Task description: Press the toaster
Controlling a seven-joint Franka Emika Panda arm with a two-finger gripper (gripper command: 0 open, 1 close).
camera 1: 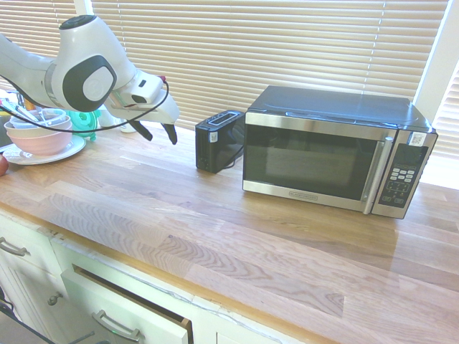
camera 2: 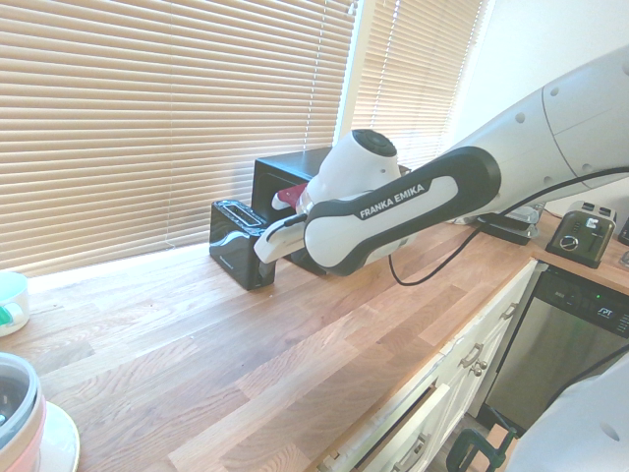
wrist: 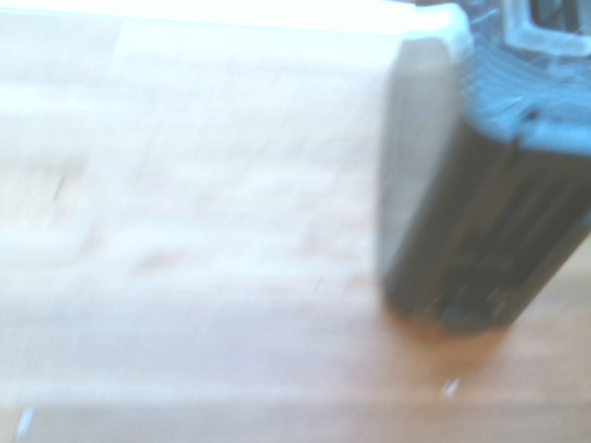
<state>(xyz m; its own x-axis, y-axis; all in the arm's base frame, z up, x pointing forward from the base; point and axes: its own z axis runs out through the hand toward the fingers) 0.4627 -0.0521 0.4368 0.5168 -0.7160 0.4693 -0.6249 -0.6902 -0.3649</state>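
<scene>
The toaster point(camera 1: 213, 149) stands upright on the wooden surface point(camera 1: 179, 215) at the centre-left of the first exterior view, just beside the microwave point(camera 1: 308, 159), which lies to its right in that picture. We see the jaws point(camera 1: 156, 134) to the left of the toaster there, pointing down, spread wide, with nothing between their 2 fingers and a gap between them and the toaster. The move turns on that sideways offset: in this picture we would go right to reach the toaster, and we judge that we should rise a little first, since the tips hang lower in the frame than its top. Its long axis runs from the stickered end, at the lower left, back toward the blinds point(camera 1: 287, 43) at the upper right. In the wrist view the toaster fills the upper right, blurred, with 1 narrow end showing. We take that end as the likely place for the lever, but cannot make the lever out. A low sideways approach could knock the toaster against the microwave.
</scene>
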